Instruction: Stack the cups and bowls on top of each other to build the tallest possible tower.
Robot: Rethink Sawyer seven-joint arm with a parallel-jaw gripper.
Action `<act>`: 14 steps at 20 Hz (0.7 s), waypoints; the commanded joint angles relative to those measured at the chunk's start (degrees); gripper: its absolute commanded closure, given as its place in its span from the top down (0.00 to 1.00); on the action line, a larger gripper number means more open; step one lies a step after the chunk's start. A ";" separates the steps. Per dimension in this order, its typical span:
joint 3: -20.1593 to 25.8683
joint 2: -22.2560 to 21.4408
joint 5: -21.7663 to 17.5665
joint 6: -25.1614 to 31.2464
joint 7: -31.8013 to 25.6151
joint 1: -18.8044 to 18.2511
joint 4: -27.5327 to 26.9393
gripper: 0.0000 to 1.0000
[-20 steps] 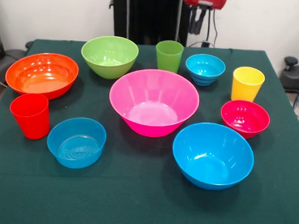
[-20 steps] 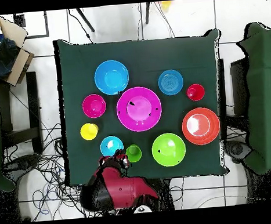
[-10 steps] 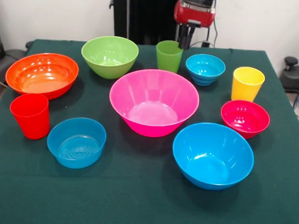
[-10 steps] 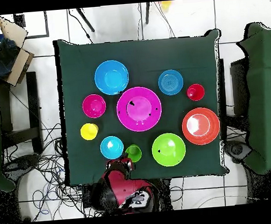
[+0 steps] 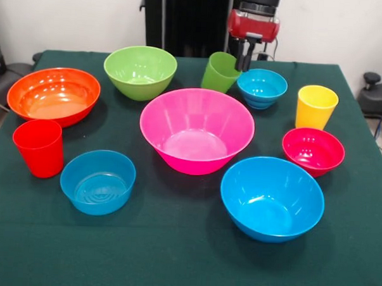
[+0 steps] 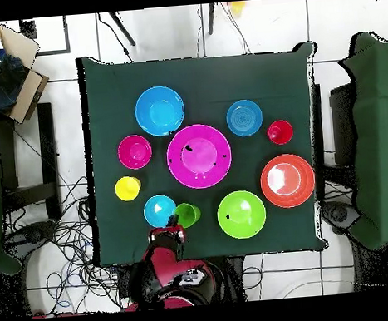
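Pincer [image 5: 246, 57] of mine hangs at the far edge of the counter [image 5: 173, 256], its dark fingers right against the rim of the tilted green plastic tumbler [image 5: 221, 72]; whether they clamp that rim or only touch it, I cannot tell. The tumbler leans with its mouth toward the pincer. Just right of it sits the small cyan plastic bowl [image 5: 262, 88], and further right the yellow plastic tumbler [image 5: 316, 106]. Left of the green tumbler stands the lime green plastic bowl [image 5: 140, 71], then the orange plastic bowl [image 5: 53, 94]. Near the middle lies the biggest pink plastic bowl [image 5: 196, 129], empty. On the right sits the small magenta-red bowl [image 5: 313, 150], with the large blue plastic bowl [image 5: 272, 197] nearer. On the near left are the small translucent blue bowl [image 5: 97, 181] and the red plastic tumbler [image 5: 38, 147].
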 commanded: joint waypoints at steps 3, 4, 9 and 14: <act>2.72 8.38 -0.09 1.12 9.78 -1.03 -2.79 1.00; 2.80 8.23 -0.35 1.29 9.72 -1.28 -2.85 1.00; 3.03 6.35 -1.76 2.84 9.72 -2.32 -2.20 1.00; 3.27 5.93 -2.51 3.26 9.76 -3.11 -2.24 1.00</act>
